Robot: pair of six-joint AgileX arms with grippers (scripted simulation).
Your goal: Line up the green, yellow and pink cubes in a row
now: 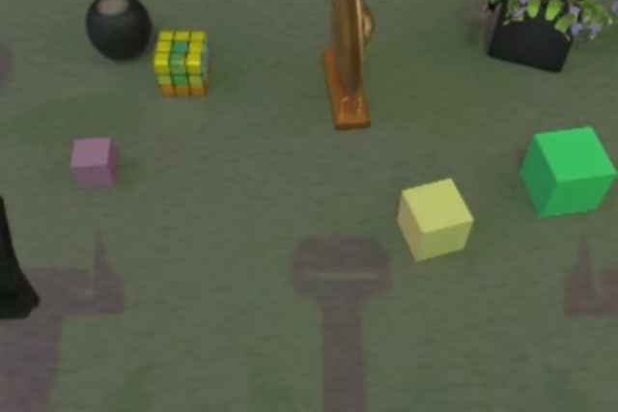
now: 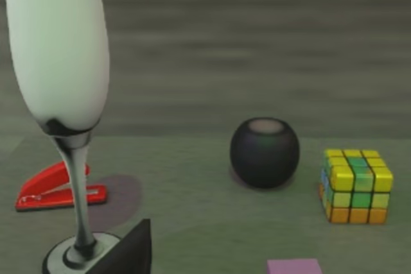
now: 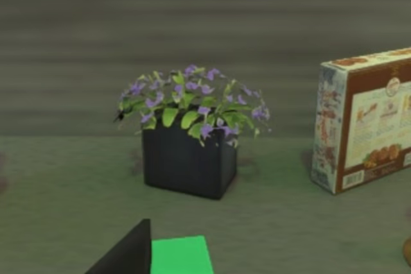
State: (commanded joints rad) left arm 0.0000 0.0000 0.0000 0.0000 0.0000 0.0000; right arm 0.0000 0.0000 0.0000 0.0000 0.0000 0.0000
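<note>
The bright green cube [image 1: 568,170] lies at the table's right side, and the pale yellow cube [image 1: 435,219] sits left of it and slightly nearer. Far to the left rests the small mauve-pink cube [image 1: 94,162]. My left gripper [image 2: 247,269] hangs open above and in front of the pink cube [image 2: 294,266]; only one dark finger [image 2: 131,251] shows. A dark part of the left arm [image 1: 12,272] sits at the top view's left edge. My right gripper [image 3: 215,269] is open in front of the green cube [image 3: 182,255], with one finger [image 3: 131,251] showing.
At the back stand a black ball-shaped object [image 1: 118,25], a gridded puzzle cube [image 1: 182,62], an upright bronze ornament [image 1: 347,41] and a black planter with purple flowers [image 1: 541,7]. The wrist views also show a white goblet [image 2: 61,49], a red stapler [image 2: 54,189] and a printed box [image 3: 366,120].
</note>
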